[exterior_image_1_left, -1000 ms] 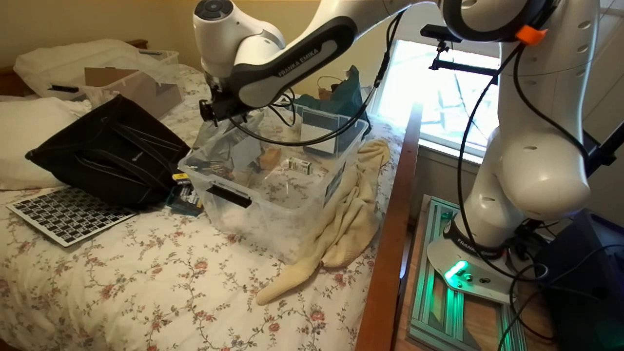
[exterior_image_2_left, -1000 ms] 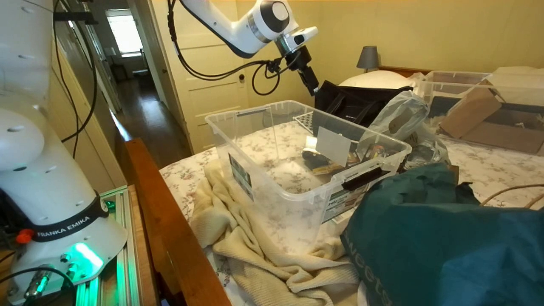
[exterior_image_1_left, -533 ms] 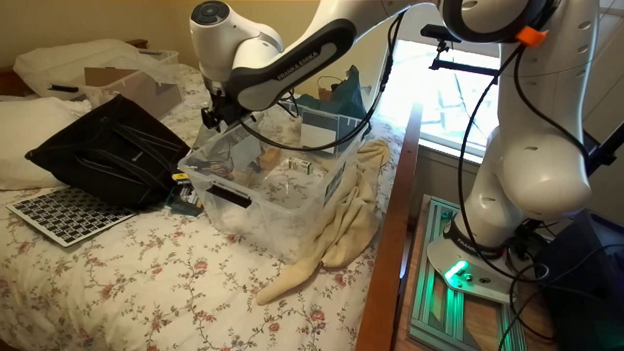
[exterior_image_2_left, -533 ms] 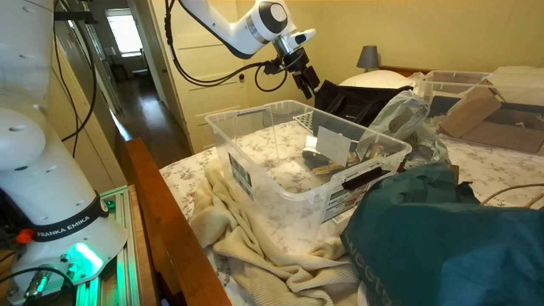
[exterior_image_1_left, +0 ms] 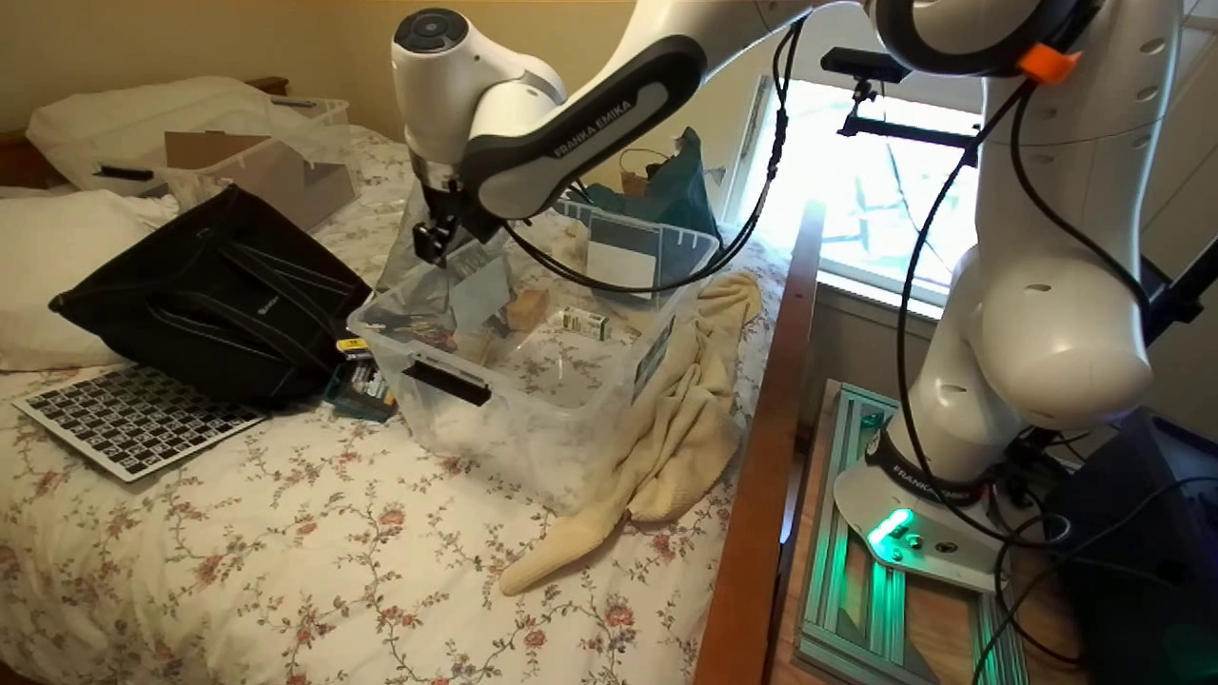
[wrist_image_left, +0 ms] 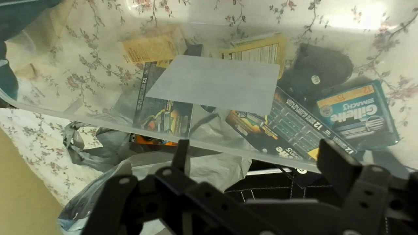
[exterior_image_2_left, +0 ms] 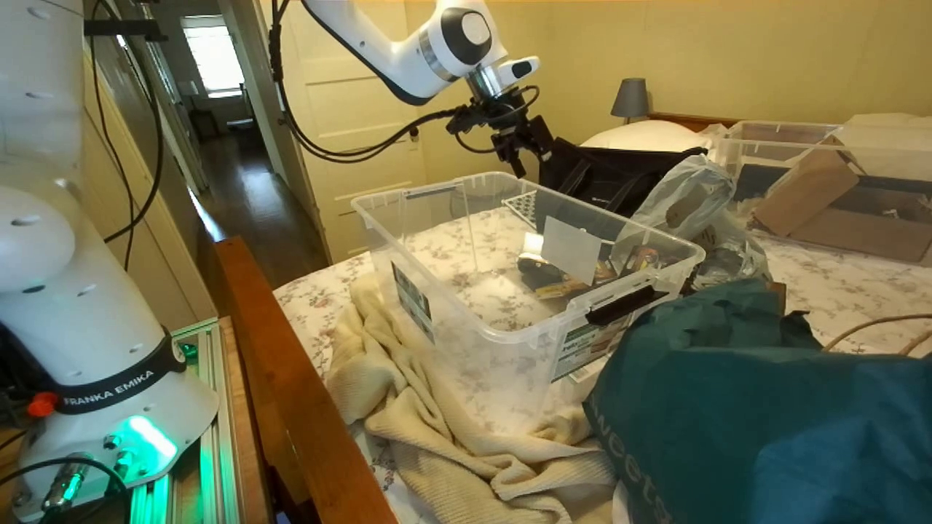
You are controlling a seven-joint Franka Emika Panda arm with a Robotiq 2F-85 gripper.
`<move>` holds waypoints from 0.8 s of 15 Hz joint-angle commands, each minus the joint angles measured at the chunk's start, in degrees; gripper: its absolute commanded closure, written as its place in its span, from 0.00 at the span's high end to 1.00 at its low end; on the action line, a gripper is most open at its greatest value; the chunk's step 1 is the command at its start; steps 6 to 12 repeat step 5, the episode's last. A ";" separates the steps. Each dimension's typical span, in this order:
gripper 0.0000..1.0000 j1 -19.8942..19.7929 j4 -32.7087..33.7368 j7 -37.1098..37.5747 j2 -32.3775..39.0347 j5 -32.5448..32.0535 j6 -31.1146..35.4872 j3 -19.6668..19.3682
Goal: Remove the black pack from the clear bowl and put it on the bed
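Two black packs (wrist_image_left: 292, 129), flat and printed with orange, white and green, show hazily through the wall of the clear bowl (exterior_image_2_left: 502, 335), inside or outside I cannot tell, lying below and apart from the fingers (wrist_image_left: 339, 166), which stand released and spread wide near the rim.

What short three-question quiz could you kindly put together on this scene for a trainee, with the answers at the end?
1. True or false: in the wrist view, the end effector is open.
2. Multiple choice: what does the clear tub stand on? A) a desk; B) the bed; C) a shelf.
3. Fill in the missing word: the teal pack in the wrist view reads "____ MACH3".

Key: 1. True. 2. B. 3. Gillette.
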 commanded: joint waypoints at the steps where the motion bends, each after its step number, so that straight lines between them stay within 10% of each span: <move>1: 1.00 0.63 -0.37 -1.10 -0.25 1.07 0.00 -0.89; 12: 1.00 0.46 -1.30 -1.42 -0.79 1.31 -0.01 -0.83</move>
